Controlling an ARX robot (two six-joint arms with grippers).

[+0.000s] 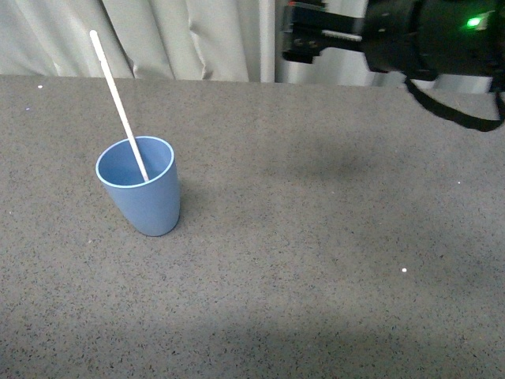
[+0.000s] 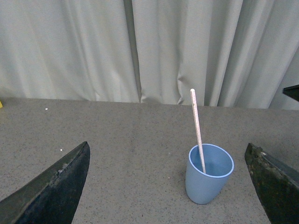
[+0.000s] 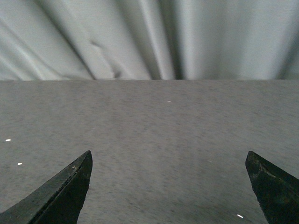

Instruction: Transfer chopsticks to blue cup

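Note:
The blue cup (image 1: 140,189) stands upright on the grey speckled table, left of centre. The cream-white chopstick (image 1: 115,95) stands in it, leaning up and to the left, its lower end inside the cup. In the left wrist view the cup (image 2: 208,175) and chopstick (image 2: 196,126) lie ahead, between the fingertips and off toward one of them. My left gripper (image 2: 168,186) is open and empty, back from the cup. My right gripper (image 3: 168,186) is open and empty over bare table; its arm (image 1: 394,35) hangs high at the back right.
The grey table (image 1: 316,237) runs back to pale curtains (image 1: 181,35). A few small white specks (image 1: 404,270) lie on the table.

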